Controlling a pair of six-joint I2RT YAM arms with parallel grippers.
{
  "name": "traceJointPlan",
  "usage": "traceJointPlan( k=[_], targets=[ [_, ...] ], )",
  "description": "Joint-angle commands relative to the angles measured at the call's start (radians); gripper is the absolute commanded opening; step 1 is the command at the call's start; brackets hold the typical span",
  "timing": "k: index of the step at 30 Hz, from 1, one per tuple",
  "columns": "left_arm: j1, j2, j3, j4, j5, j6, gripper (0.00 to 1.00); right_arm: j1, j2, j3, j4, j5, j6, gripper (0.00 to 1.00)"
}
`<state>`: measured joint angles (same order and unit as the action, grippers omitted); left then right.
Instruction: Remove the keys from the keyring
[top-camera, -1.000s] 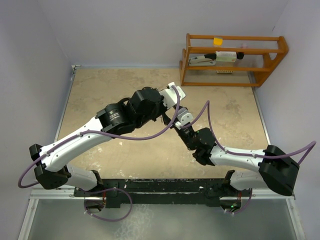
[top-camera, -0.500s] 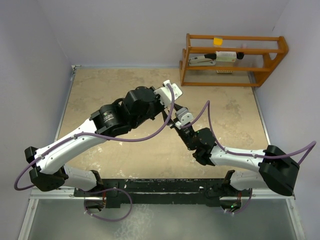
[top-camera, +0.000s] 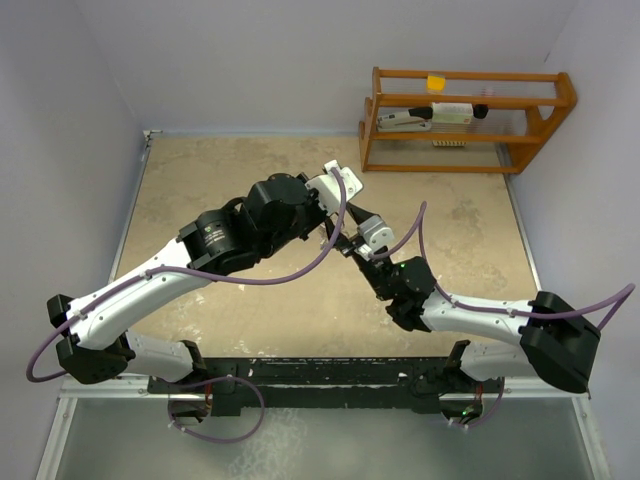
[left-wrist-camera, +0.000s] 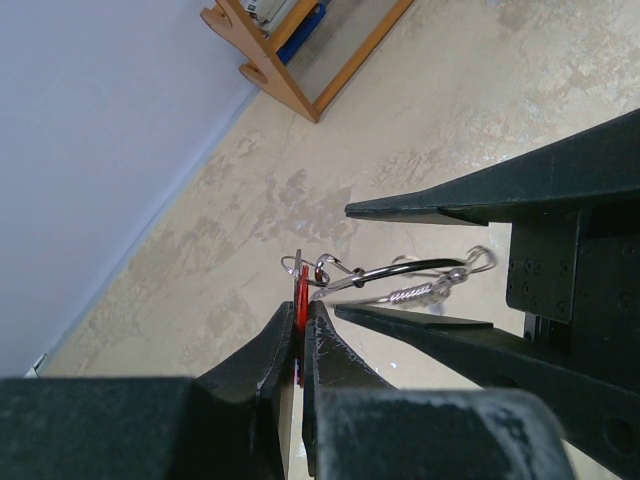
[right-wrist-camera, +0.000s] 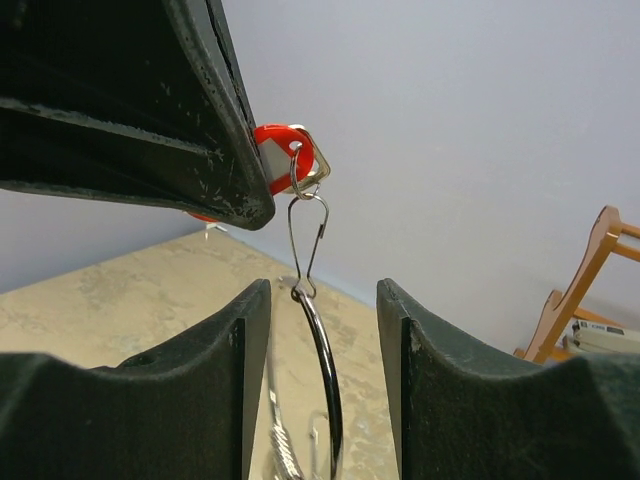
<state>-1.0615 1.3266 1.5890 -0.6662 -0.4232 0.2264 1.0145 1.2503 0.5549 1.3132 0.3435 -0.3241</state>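
My left gripper (left-wrist-camera: 300, 305) is shut on a key with a red head (left-wrist-camera: 302, 298), which shows only as a thin red edge between the pads. From the right wrist the red key (right-wrist-camera: 277, 150) juts out past the left finger (right-wrist-camera: 150, 100). A small loop and a thin wire clip (right-wrist-camera: 306, 240) hang from the key. They carry the keyring (right-wrist-camera: 326, 370), a dark shiny ring with a twisted wire strand beside it. My right gripper (right-wrist-camera: 320, 295) is open, its fingers on both sides of the ring with gaps showing. Both grippers meet above mid-table (top-camera: 345, 235). No other keys show.
A wooden rack (top-camera: 465, 120) with small items on its shelves stands at the back right of the beige table (top-camera: 200, 180). Grey walls close in the left, back and right sides.
The left arm has swung a little to the left and back, still gripping the red key. The right wrist has risen slightly toward it.
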Motion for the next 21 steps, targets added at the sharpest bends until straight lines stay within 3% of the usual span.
traceJointPlan(
  k=[1, 16, 21],
  targets=[
    [-0.005, -0.031, 0.000, 0.068, -0.002, -0.013, 0.00, 0.006, -0.002, 0.036, 0.083, -0.027, 0.022, 0.50],
    [-0.005, -0.030, -0.010, 0.080, 0.010, -0.019, 0.00, 0.005, -0.004, 0.039, 0.117, -0.026, 0.036, 0.43],
    [-0.005, -0.031, -0.009, 0.083, 0.019, -0.021, 0.00, 0.006, 0.005, 0.049, 0.115, -0.031, 0.026, 0.46]
  ],
)
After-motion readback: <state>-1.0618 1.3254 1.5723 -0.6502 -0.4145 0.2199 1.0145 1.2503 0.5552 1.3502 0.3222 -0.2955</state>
